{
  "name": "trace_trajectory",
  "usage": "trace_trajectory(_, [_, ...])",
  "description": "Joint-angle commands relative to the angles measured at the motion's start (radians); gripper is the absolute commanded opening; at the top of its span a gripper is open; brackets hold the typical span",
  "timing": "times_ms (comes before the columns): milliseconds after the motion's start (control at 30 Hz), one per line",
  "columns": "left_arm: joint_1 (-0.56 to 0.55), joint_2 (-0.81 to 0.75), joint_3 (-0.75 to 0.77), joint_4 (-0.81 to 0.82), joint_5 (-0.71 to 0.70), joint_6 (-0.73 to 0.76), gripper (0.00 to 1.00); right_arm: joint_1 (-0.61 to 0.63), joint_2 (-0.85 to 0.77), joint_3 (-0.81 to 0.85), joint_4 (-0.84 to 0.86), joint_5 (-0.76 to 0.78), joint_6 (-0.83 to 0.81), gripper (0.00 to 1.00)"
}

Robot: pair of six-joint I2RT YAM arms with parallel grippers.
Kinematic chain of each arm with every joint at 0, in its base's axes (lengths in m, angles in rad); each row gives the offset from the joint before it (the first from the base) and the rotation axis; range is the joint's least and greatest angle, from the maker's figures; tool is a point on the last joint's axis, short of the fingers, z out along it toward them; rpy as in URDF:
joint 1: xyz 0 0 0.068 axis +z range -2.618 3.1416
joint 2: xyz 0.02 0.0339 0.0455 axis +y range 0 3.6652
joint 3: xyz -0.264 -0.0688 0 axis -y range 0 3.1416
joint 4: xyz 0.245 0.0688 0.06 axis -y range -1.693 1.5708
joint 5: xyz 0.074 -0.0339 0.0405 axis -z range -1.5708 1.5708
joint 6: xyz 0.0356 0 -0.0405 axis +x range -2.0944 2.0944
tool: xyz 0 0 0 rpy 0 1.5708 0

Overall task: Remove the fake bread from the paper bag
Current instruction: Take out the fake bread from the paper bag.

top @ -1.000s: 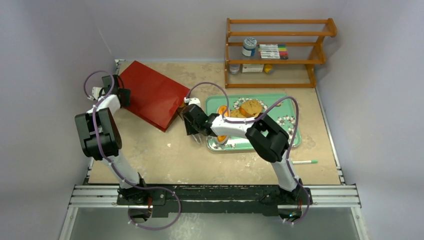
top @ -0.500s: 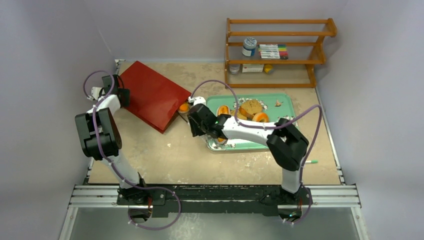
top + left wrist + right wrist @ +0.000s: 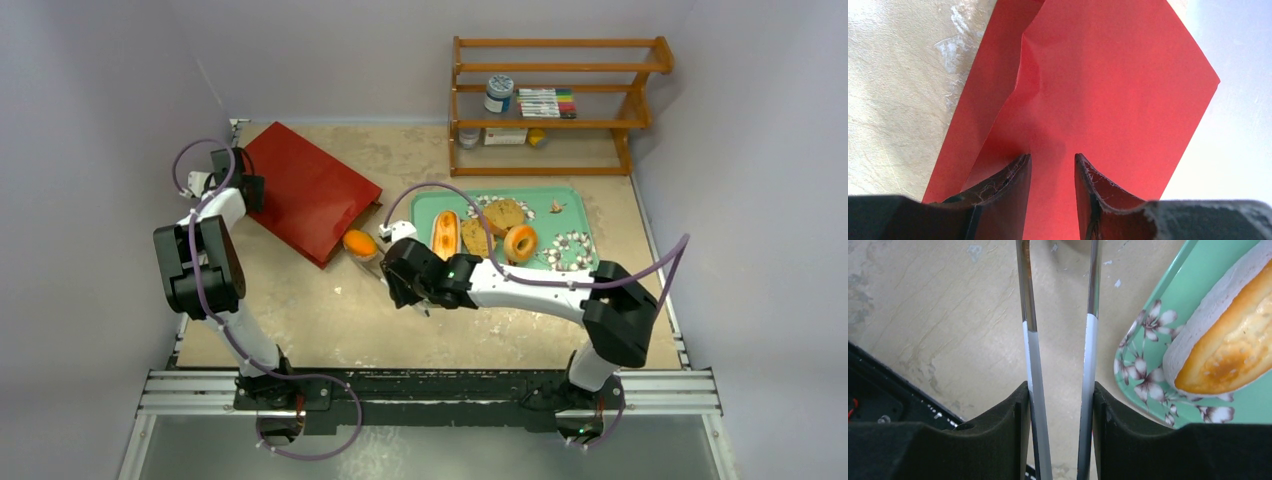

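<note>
Held in the tongs above the tan table (image 3: pixel 300 320), the orange roll (image 3: pixel 360 243) sits just beside the open mouth of the red bag (image 3: pixel 305 190), in the gap between the bag's corner and the left edge of the green tray (image 3: pixel 540 195). On the tray rest the long loaf (image 3: pixel 444 233), a toast slice (image 3: pixel 476 237), a second slice (image 3: pixel 505 214) and the bagel (image 3: pixel 520 242), all inside the rim.

The right gripper (image 3: pixel 1058 390) is pressed onto the two arms of the metal tongs (image 3: pixel 1033 355), which hold the roll; their tips are cut off in the wrist view.

The left gripper (image 3: pixel 1052 157) sits at the bag's far left edge, fingers a narrow gap apart with red paper between; whether they pinch it I cannot tell.

Bare tabletop stretches from bag and tray toward the arm bases.
</note>
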Motion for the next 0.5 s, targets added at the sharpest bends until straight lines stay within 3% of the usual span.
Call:
trace_trajectory(0, [-0.006,-0.025,0.048,0.023,-0.028,-0.011,0.36,0.018,-0.111,0.000,-0.024,0.044,0.037,0.12])
trace_trajectory(300, [-0.006,-0.032,0.060,0.008,-0.031,-0.008,0.36,0.053,-0.309,-0.032,-0.129,0.112,0.083,0.11])
trace_trajectory(467, [-0.014,-0.039,0.060,0.005,-0.034,-0.010,0.36,0.057,-0.403,-0.030,-0.230,0.225,0.165,0.11])
